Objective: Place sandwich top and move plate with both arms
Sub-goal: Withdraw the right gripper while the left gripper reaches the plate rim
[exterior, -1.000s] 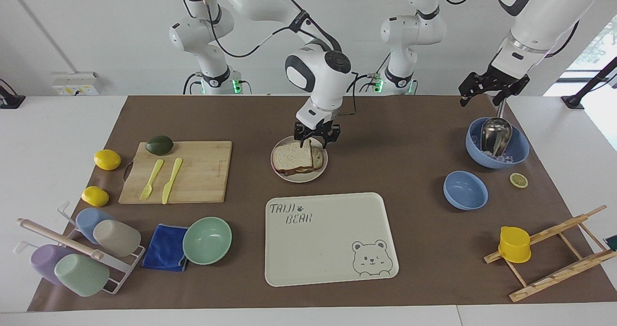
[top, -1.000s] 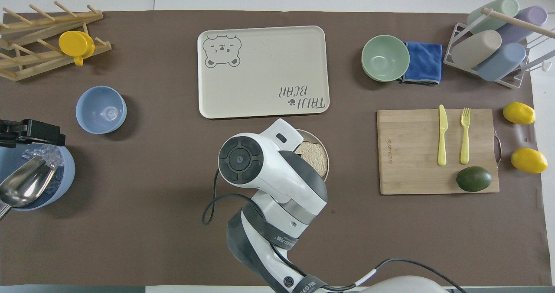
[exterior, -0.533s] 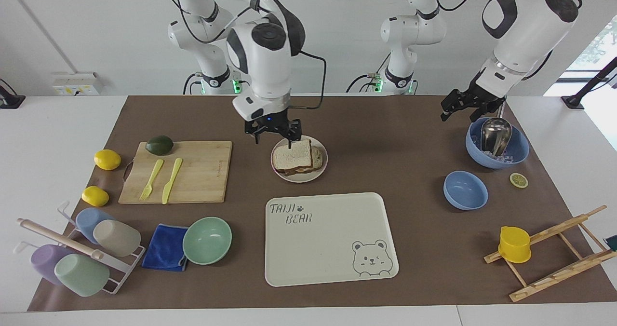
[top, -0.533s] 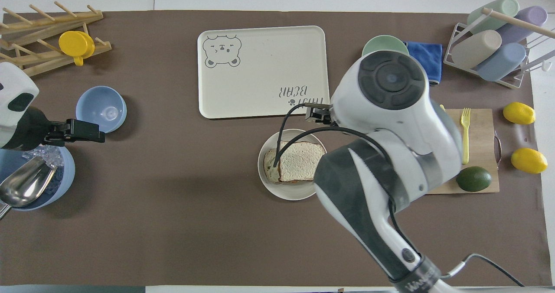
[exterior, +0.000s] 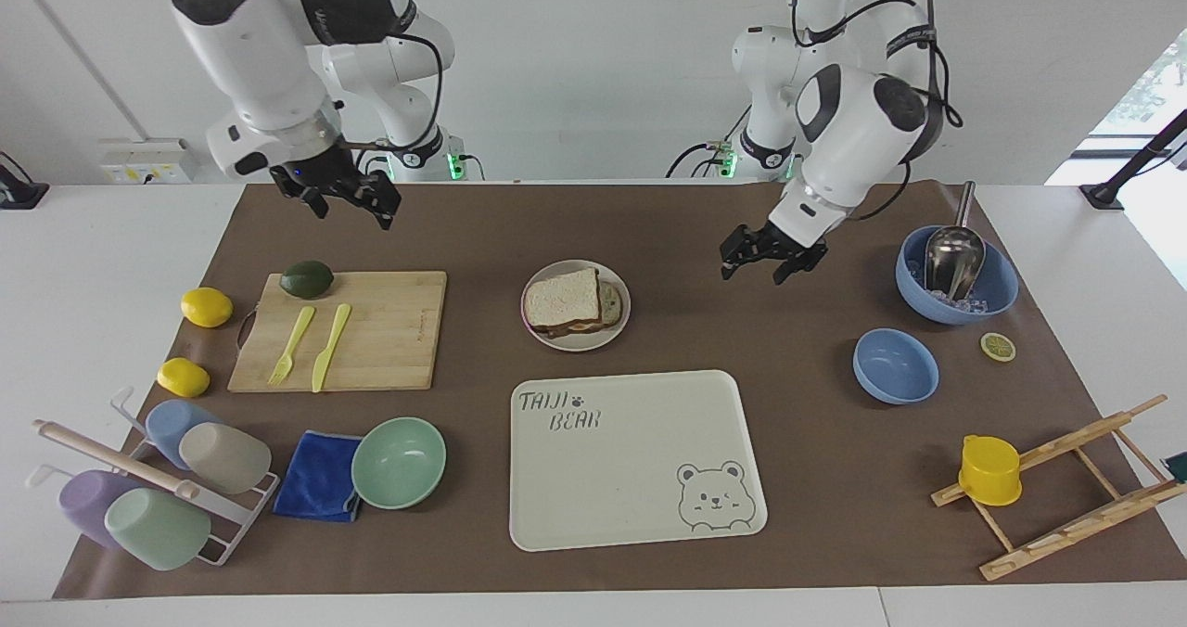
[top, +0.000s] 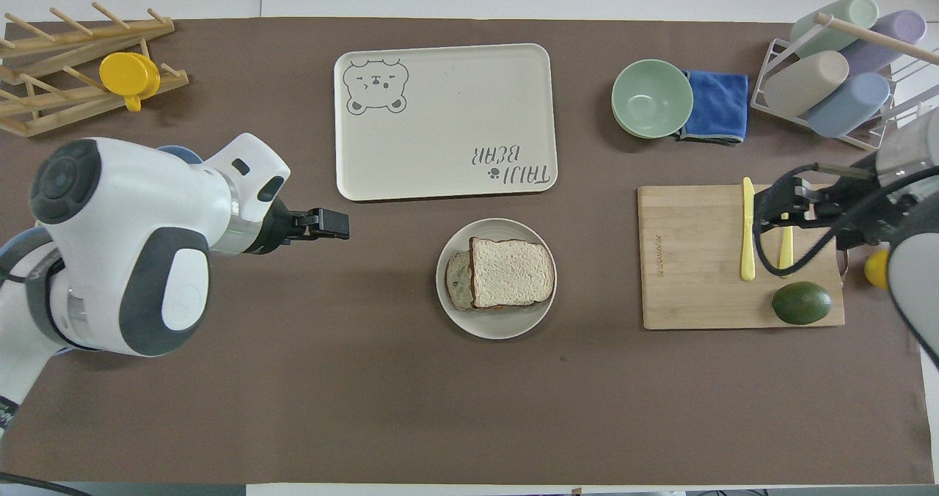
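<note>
The sandwich top (exterior: 563, 297) lies flat on the lower sandwich slices on the plate (exterior: 580, 345) at the table's middle. It also shows in the overhead view (top: 511, 272), on the plate (top: 491, 327). My right gripper (exterior: 348, 198) is open and empty, raised over the cutting board; in the overhead view (top: 788, 206) it covers the fork. My left gripper (exterior: 768, 263) is open and empty, in the air beside the plate toward the left arm's end; it also shows in the overhead view (top: 323, 224).
The bear-printed tray (exterior: 640, 460) lies just farther from the robots than the plate. A cutting board (exterior: 371, 330) holds an avocado, fork and knife. A mint bowl (exterior: 399, 462), blue cloth, cup rack and lemons are at the right arm's end. Two blue bowls (exterior: 895, 365) and a wooden rack are at the left arm's end.
My right gripper let go of the bread, rose and swung away over the cutting board. My left gripper moved from over the ice bowl toward the plate. The sandwich top stays put.
</note>
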{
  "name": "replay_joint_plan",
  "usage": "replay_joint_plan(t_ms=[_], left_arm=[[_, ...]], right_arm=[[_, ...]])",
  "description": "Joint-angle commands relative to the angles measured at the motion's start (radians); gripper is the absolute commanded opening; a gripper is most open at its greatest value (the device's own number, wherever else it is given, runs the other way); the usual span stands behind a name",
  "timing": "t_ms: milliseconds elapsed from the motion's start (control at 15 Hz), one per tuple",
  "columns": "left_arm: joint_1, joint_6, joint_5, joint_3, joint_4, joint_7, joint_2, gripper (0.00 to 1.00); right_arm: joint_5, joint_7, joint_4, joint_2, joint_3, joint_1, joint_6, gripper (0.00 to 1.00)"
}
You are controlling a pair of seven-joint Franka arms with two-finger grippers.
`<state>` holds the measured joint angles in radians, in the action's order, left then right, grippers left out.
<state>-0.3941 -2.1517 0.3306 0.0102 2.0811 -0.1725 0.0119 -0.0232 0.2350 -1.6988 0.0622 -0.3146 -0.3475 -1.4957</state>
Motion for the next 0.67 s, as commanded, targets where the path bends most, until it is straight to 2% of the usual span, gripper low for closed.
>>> replay_joint_plan(t_ms=[0, 133, 333, 467, 600], left_arm=[[-0.100, -0.120, 0.088, 0.016, 0.011, -0.027, 0.083, 1.00], [-0.156, -0.221, 0.131, 0.016, 0.037, -0.028, 0.134, 1.00], [-0.221, -0.296, 0.208, 0.017, 0.037, -0.028, 0.216, 1.00], [-0.238, -0.307, 0.211, 0.016, 0.039, -0.030, 0.244, 1.00], [-0.238, -0.293, 0.212, 0.016, 0.039, -0.030, 0.244, 0.96]], right_arm=[[-0.018, -0.097, -0.039, 0.018, -0.038, -0.004, -0.018, 1.00], [-0.017, -0.103, -0.056, 0.027, -0.041, 0.008, -0.037, 1.00], [-0.009, -0.121, -0.039, -0.025, -0.041, 0.044, -0.046, 1.00], [0.006, -0.172, 0.007, -0.089, -0.029, 0.068, -0.054, 1.00], [-0.006, -0.184, 0.014, -0.094, -0.028, 0.076, -0.040, 1.00]])
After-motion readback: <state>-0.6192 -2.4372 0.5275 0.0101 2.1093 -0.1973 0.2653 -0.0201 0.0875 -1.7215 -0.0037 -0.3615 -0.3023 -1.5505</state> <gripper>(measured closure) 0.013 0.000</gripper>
